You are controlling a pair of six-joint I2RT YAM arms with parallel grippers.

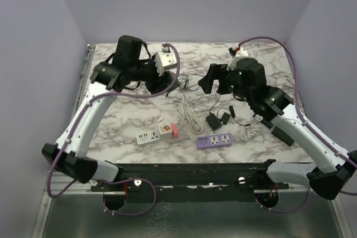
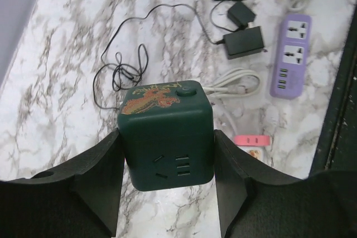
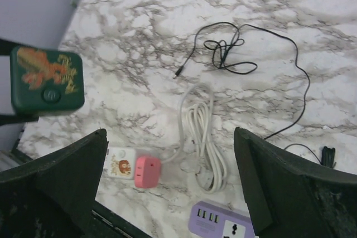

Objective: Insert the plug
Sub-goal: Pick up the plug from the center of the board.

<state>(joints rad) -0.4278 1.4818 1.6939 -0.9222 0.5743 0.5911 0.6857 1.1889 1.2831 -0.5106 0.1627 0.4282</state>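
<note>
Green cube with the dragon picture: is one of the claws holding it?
Yes, the left gripper has its two black fingers pressed against opposite sides of the green cube.

This place is a robot laboratory cell. Plain lilac walls (image 1: 189,4) close the marble-pattern table (image 1: 125,118) on three sides, like a booth. The left arm (image 1: 89,118) and the right arm (image 1: 301,132) are bolted to a black rail (image 1: 189,172) at its near edge. A purple power strip (image 1: 214,140) lies loose on the top, among cables.
</note>
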